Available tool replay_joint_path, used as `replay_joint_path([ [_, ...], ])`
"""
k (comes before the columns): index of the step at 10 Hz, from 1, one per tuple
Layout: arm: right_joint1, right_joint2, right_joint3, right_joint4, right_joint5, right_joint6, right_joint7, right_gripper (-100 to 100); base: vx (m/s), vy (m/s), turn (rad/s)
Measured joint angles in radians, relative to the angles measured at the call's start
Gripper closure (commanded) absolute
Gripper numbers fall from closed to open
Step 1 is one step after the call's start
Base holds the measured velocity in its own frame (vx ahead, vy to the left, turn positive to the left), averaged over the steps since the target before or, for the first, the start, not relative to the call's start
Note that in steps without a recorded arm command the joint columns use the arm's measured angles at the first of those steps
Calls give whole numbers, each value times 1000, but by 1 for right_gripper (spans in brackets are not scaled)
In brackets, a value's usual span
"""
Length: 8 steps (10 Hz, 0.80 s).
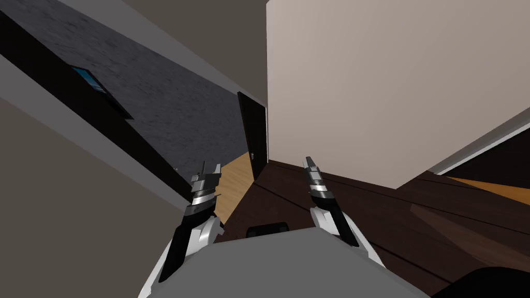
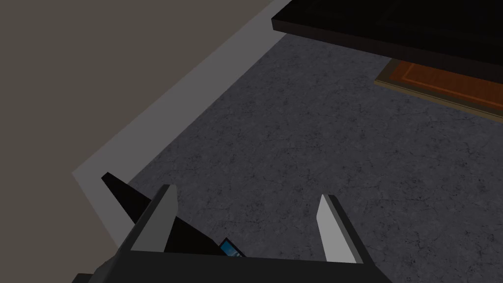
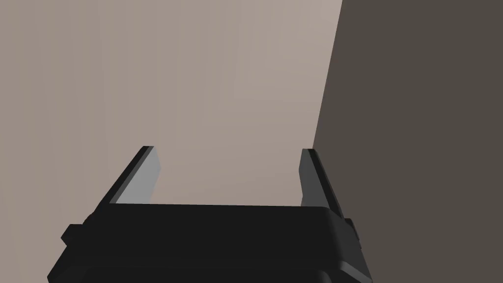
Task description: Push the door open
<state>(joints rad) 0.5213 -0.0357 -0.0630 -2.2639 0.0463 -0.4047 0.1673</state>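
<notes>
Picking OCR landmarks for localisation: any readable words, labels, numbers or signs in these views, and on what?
None: no readable text anywhere.
The framed picture on the wall: a blue patch, no lettering to be made out.
The dark door: plain, no sign or number.

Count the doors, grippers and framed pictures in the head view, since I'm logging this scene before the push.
Dark door: 1
Grippers: 2, the left gripper and the right gripper
Framed picture: 1
Total: 4
</notes>
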Motion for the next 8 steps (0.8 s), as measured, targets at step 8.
replay_joint_path([
  [8,-61,-25,117,147,-9,-37,-23,-100,159,-6,10],
])
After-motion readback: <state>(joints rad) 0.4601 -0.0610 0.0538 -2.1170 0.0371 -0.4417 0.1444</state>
